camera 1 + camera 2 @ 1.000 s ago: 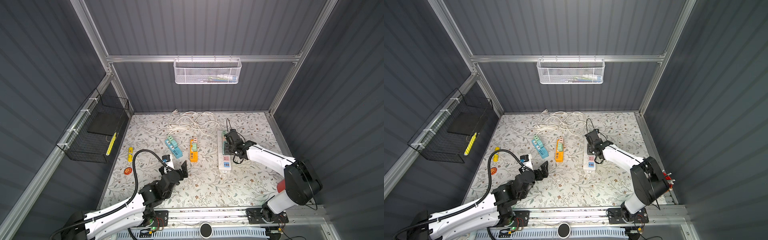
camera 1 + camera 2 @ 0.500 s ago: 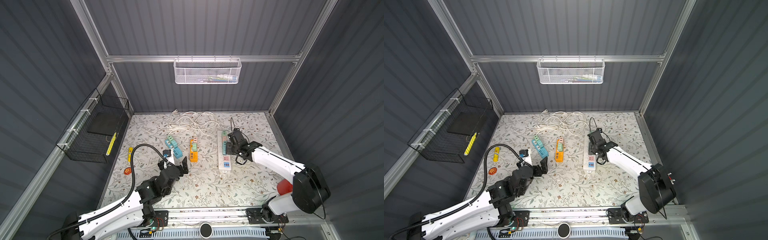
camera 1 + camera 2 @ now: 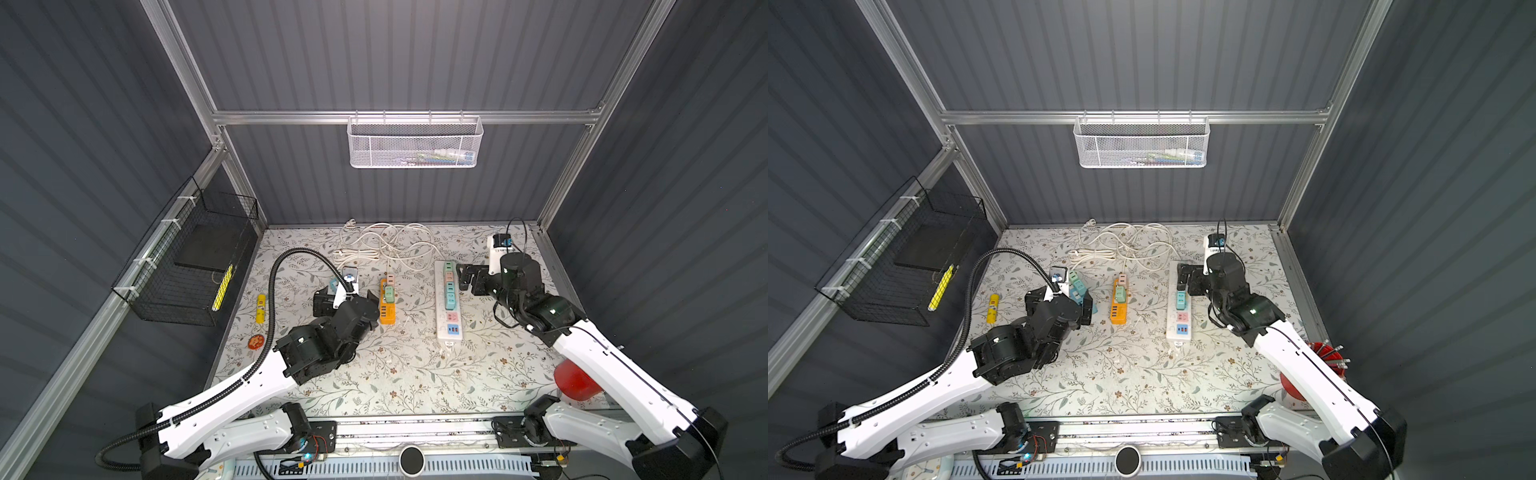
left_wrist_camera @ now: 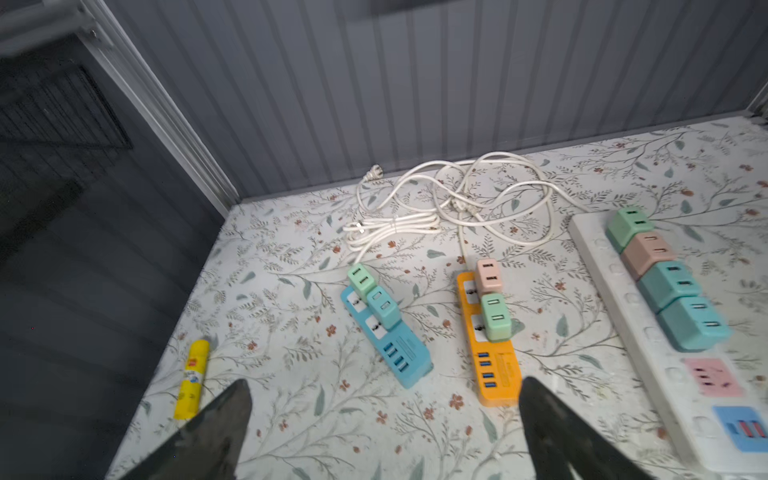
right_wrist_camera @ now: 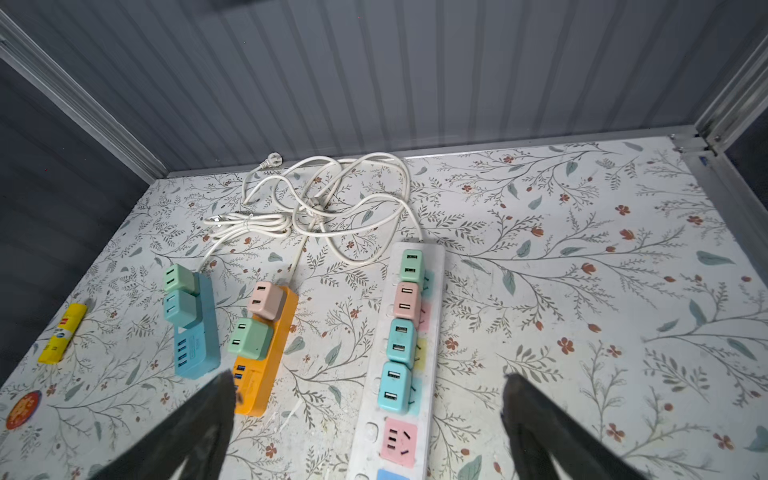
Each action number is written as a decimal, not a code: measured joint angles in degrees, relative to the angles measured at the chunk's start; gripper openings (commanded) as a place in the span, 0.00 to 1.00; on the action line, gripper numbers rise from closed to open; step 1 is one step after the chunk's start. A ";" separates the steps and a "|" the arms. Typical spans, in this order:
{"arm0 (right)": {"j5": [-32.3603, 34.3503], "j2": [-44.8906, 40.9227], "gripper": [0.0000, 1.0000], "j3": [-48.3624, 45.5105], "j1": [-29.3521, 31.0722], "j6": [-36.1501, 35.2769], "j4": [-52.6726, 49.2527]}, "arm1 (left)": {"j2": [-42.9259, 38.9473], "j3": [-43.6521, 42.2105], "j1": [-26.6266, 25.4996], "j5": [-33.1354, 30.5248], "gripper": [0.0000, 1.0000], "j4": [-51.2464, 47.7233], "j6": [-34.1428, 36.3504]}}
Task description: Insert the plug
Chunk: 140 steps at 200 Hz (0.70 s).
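My left gripper (image 4: 384,387) hangs wide open and empty near the blue strip (image 4: 399,353) and the orange strip (image 4: 498,374). If I lower it carelessly, I think a finger could clip the green plug (image 4: 496,318), which overhangs the orange strip's edge, and lever it out.

Four plugs stand in a row on the white strip (image 4: 648,361). The nearest blue plug (image 5: 395,386) looks seated like the others to me, with dark socket slots showing at its side. My right gripper (image 5: 369,377) is spread open with nothing in it. It is close to that row and touches none of the plugs that I can see. A push off-centre could bend the prongs or skate the strip across the table, since nothing pins it down. The loose cords (image 5: 332,208) behind could drag too.

In both top views my left arm covers much of the blue strip. I cannot tell how deep any prongs sit in any picture. The white strip's near end is cut off in both wrist views, and the left wrist picture is blurred there.
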 measured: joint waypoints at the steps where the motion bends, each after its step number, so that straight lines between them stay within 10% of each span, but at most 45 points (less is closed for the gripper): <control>1: 0.04 -0.02 0.99 -0.15 0.00 -0.13 0.07 | -0.13 -0.31 0.00 0.04 1.00 0.31 0.44; 36: -4.09 0.52 0.99 -4.15 -3.58 -5.18 2.56 | -2.82 -12.76 4.72 6.51 1.00 10.73 11.10; 140: -21.81 15.72 0.99 -9.60 -25.35 -10.14 14.43 | 12.98 -26.58 38.93 24.13 1.00 41.16 12.33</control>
